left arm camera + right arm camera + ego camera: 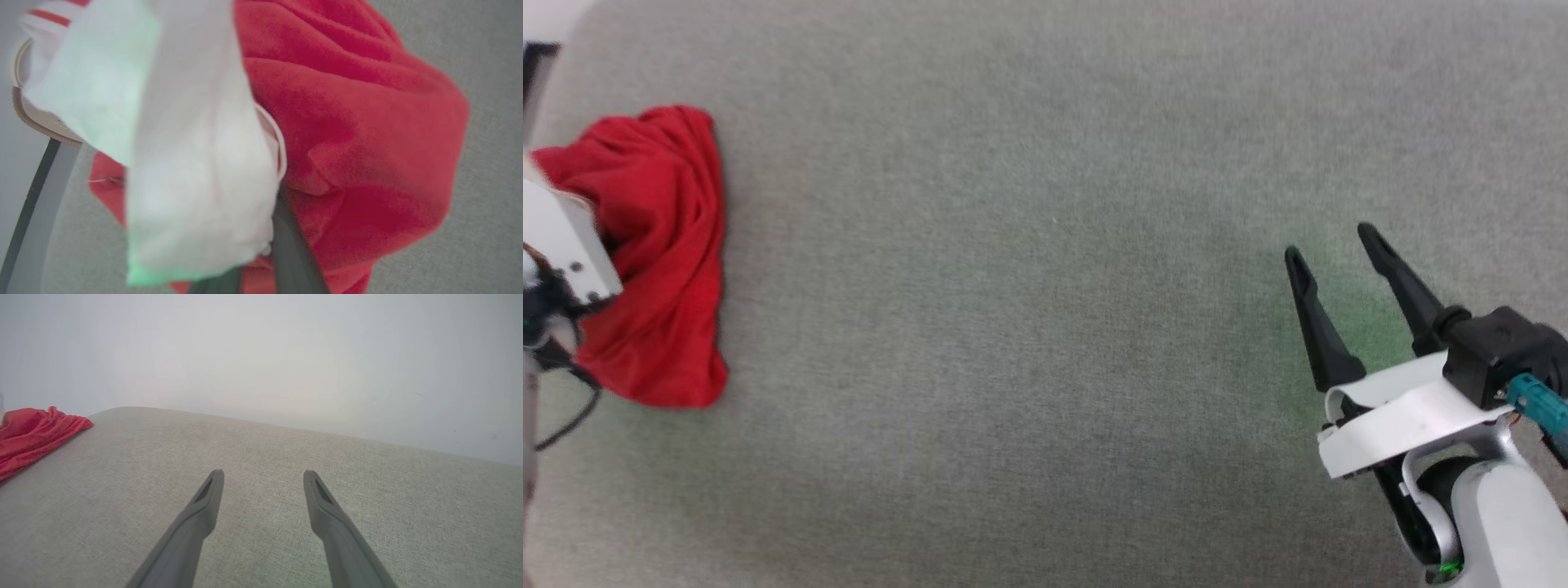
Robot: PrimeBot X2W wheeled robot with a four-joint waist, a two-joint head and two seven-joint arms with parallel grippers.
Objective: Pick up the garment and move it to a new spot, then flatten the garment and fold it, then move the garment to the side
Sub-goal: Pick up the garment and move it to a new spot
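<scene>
White sleeve of the garment (pixel 196 163) covers the left claw (pixel 251 265); it is clenched on the cloth. Right claw (pixel 1331 245) hangs released, well right, above grey upholstery (pixel 1013 327).

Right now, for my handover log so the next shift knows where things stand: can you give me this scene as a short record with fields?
garment: red jersey shirt with a white sleeve, crumpled in a heap, not yet flattened or folded
place: robot's far left on the grey woven fabric surface
left tool: fingers close together, shirt cloth bunched between and draped over them
right tool: open, holding nothing, well apart from the shirt
</scene>
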